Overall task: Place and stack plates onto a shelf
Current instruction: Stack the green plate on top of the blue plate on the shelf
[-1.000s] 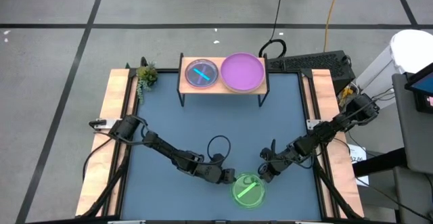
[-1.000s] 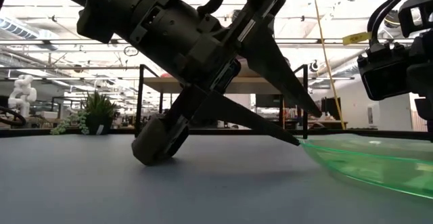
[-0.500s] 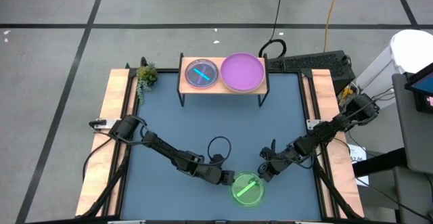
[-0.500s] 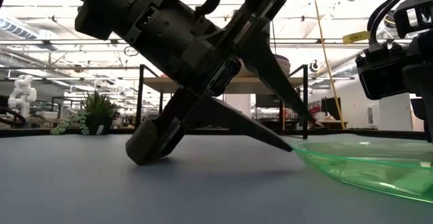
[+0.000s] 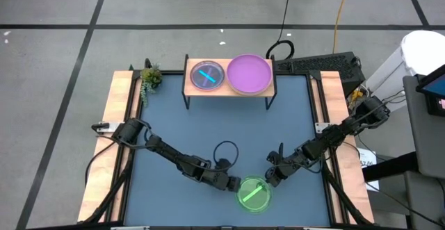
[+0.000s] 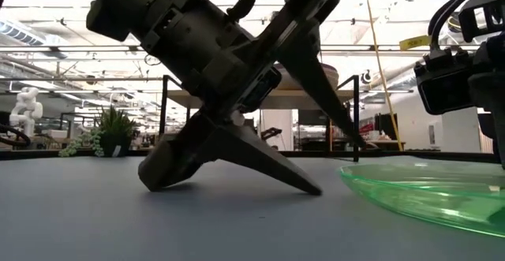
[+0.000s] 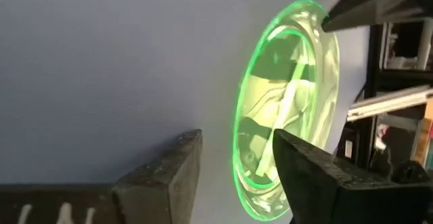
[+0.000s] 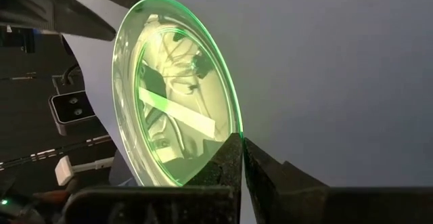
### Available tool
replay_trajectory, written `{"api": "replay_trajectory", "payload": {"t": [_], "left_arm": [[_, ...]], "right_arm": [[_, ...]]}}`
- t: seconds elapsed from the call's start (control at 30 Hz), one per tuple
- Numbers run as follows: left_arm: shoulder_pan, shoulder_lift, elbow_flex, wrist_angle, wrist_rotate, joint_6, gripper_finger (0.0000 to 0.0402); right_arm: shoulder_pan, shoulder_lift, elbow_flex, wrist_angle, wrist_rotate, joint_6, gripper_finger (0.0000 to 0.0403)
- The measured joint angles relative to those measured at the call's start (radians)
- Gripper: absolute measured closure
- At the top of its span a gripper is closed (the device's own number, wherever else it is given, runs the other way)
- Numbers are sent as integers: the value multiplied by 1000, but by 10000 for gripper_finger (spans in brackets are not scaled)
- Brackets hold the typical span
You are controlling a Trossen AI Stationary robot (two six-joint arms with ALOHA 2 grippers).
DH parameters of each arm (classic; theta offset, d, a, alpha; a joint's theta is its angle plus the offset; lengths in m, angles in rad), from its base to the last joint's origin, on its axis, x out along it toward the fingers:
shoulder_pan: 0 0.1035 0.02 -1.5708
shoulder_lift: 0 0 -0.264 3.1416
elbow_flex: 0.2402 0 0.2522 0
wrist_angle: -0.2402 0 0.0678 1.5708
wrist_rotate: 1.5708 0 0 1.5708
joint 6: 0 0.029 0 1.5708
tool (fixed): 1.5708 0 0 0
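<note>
A green translucent plate (image 5: 254, 194) with a light bar lies flat on the blue table near its front edge. My left gripper (image 5: 236, 186) is open at the plate's left rim (image 7: 238, 149). One finger (image 6: 347, 127) reaches over the plate. The other finger's tip (image 6: 309, 187) is down at the table just short of the rim. My right gripper (image 5: 270, 180) is shut at the plate's far right rim. On the shelf (image 5: 229, 91) at the far edge sit a blue-barred plate (image 5: 207, 75) and a purple plate (image 5: 249, 74). My right gripper's shut fingertips (image 8: 233, 149) stand slanting down at the green plate's rim (image 8: 238, 126), on its far right side. Whether they touch the rim I cannot tell. The plate lies flat on the table.
A small green plant (image 5: 149, 77) stands at the far left corner beside the shelf. Wooden rails (image 5: 119, 112) run along both table sides. A black cable loop (image 5: 224, 149) sits above the left arm. Bare blue table (image 5: 229, 126) lies between the shelf and the arms.
My left gripper has opened wider. Its lower finger has swung down and back from the green plate's rim to the table. The plate stays lying near the front edge.
</note>
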Motion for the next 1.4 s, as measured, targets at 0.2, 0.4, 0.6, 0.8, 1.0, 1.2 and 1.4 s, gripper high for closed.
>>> {"api": "replay_trajectory", "payload": {"t": [0.2,0.4,0.6,0.8,1.0,1.2,1.4], "left_arm": [[4,1,0,22,16,17,214],[3,2,0,31,19,37,260],[3,4,0,68,14,55,322],[3,4,1,70,11,56,386],[1,4,2,67,-12,43,397],[1,3,1,78,-15,45,398],[4,5,0,162,-19,45,399]], "right_arm": [[0,0,0,2,25,-1,403],[0,0,0,12,27,-16,403],[0,0,0,14,29,-21,403],[0,0,0,14,45,-27,403],[-3,-44,0,-26,49,-23,367],[-42,-152,0,-211,48,-21,280],[-86,-268,0,-371,48,-88,211]]}}
